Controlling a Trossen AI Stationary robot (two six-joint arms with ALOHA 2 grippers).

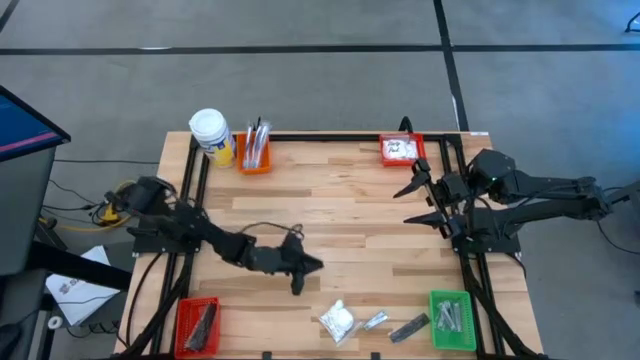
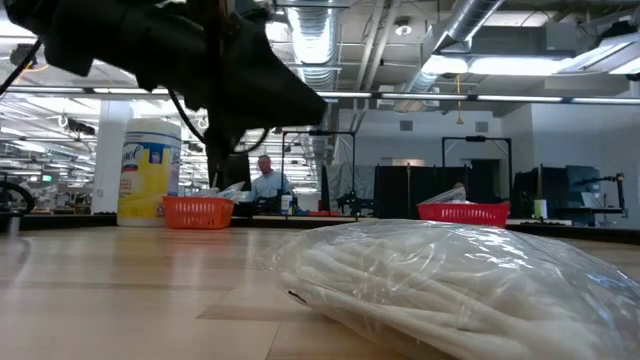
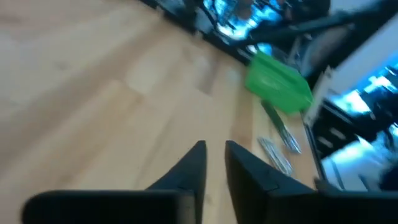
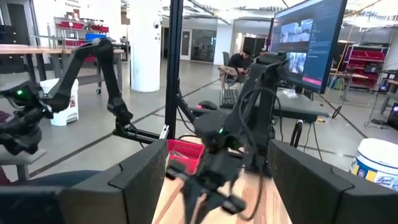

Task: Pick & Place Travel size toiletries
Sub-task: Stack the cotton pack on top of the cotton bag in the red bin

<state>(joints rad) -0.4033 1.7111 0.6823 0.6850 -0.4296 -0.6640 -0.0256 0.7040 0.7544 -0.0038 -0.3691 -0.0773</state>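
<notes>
A white puffy packet point(image 1: 337, 320), a small silvery sachet point(image 1: 373, 322) and a dark grey bar point(image 1: 408, 327) lie flat on the wooden table near its front edge. The packet fills the foreground of the low view point(image 2: 450, 290). My left gripper point(image 1: 308, 270) hangs low over the table just behind and left of the packet. Its fingers point(image 3: 214, 148) stand a narrow slit apart with nothing between them. My right gripper point(image 1: 420, 200) waits raised at the table's right side, wide open point(image 4: 230, 186) and empty.
A green bin point(image 1: 452, 320) with slim items stands at the front right and a red bin point(image 1: 197, 325) with dark bars at the front left. An orange bin point(image 1: 254, 152) with toothbrushes, a white-capped yellow jar point(image 1: 212, 135) and another red bin point(image 1: 400, 150) stand at the back.
</notes>
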